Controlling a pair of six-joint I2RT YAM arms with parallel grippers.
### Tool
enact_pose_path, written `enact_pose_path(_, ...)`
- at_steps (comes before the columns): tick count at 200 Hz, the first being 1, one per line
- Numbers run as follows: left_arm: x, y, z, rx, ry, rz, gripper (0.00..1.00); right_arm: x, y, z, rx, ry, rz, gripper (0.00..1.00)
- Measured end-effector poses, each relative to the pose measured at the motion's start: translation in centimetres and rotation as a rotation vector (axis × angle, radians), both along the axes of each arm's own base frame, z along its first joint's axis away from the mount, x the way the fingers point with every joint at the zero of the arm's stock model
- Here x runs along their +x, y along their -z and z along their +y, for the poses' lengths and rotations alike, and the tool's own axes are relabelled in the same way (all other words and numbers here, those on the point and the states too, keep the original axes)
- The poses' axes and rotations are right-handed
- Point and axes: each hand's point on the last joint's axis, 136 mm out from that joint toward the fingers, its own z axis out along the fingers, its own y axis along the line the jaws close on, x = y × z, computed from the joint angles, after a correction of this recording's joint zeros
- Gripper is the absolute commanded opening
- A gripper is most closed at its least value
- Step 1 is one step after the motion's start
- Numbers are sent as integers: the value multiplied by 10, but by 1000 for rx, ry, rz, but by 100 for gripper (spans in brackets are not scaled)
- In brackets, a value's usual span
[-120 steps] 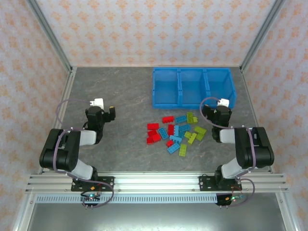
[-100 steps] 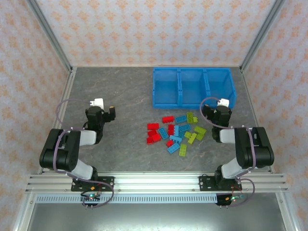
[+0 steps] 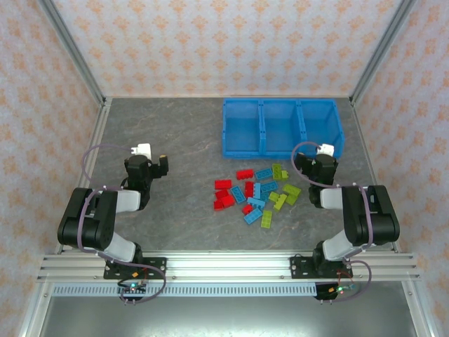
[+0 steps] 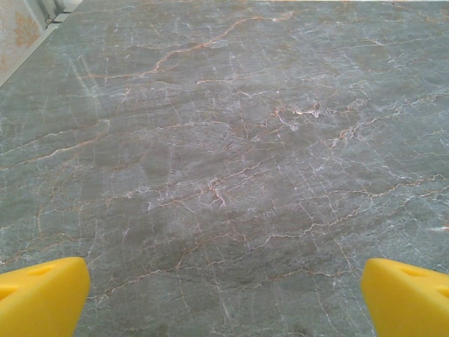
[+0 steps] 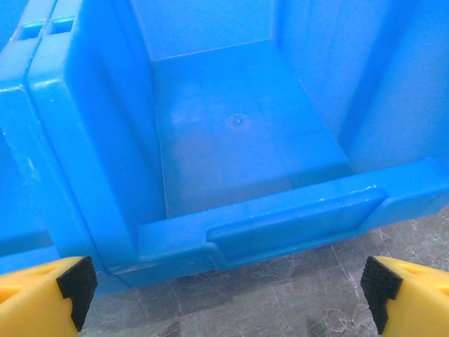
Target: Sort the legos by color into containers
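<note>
The legos lie loose on the table between the two arms: red ones to the left, light blue ones in the middle, yellow-green ones to the right. The containers are three compartments of one long blue bin at the back right. My right gripper is open, low over the table just before the bin's front wall, with its yellow fingertips wide apart. My left gripper is open over bare table at the left, with nothing between its fingertips.
The grey marbled tabletop stretches wide to the left of the pile. Patterned walls with metal posts fence the table on three sides. The compartment floor in front of the right gripper is bare.
</note>
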Motion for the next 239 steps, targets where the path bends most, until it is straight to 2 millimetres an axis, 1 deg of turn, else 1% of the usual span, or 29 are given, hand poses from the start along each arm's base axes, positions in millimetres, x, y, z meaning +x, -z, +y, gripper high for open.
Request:
enact_pose_path(27,0,0,0,0,0,0,100,-2,-1,-1,-2,4,13,99)
enact_pose_path(41,0,0,0,0,0,0,100,-5,-10,-4,6,30,30,99)
enact_pose_path(48,0,0,0,0,1,0,100,-6,-22,-6,18,50,30,98)
enact_pose_path(54,0,0,0,2,3,2,100,-7,-36,-7,38,67,19,98)
enact_pose_path(62,0,-1,-1,6,7,5,100,-7,-61,-7,80,86,-12,98)
enact_pose_path(70,-1,-4,-4,13,15,4,100,-9,-90,-4,137,96,-57,97)
enact_pose_path(76,-2,-9,-8,21,24,1,100,-11,-112,0,195,88,-93,96)
enact_pose_path(86,-5,-20,-16,28,46,-7,100,-15,-141,11,297,58,-136,93)
enact_pose_path(93,-6,-31,-22,30,63,-19,100,-18,-153,21,367,27,-138,91)
enact_pose_path(102,-9,-49,-31,29,83,-47,100,-22,-157,35,443,-6,-105,90)
enact_pose_path(109,-12,-66,-38,24,101,-76,100,-26,-155,47,491,-32,-58,89)
enact_pose_path(115,-15,-83,-46,14,120,-105,100,-29,-148,57,520,-52,-2,88)
enact_pose_path(126,-23,-112,-62,-16,160,-157,100,-38,-124,78,561,-81,145,87)
enact_pose_path(137,-32,-140,-80,-50,210,-198,100,-51,-99,92,582,-87,290,87)
enact_pose_path(140,-35,-148,-88,-62,232,-208,100,-55,-93,95,583,-89,328,87)
enact_pose_path(144,-39,-156,-95,-72,251,-215,100,-60,-86,97,585,-83,370,87)
enact_pose_path(152,-47,-172,-114,-92,312,-225,100,-71,-71,99,583,-67,454,87)
enact_pose_path(164,-61,-188,-142,-96,410,-203,100,-89,-56,96,568,-28,549,82)
enact_pose_path(172,-70,-196,-162,-80,486,-176,100,-99,-49,92,555,0,592,80)
enact_pose_path(187,-92,-208,-196,-22,652,-110,100,-112,-42,86,530,43,637,78)
enact_pose_path(200,-109,-215,-218,38,786,-59,100,-122,-36,81,507,71,665,77)
enact_pose_path(209,-119,-217,-228,78,873,-31,100,-128,-29,78,493,87,688,77)
enact_pose_path(220,-131,-215,-237,126,969,2,100,-136,-21,75,479,105,716,77)
enact_pose_path(230,-139,-207,-241,171,1040,30,100,-142,-12,72,467,124,737,77)
enact_pose_path(239,-145,-195,-243,210,1090,63,100,-147,-5,69,455,139,756,77)
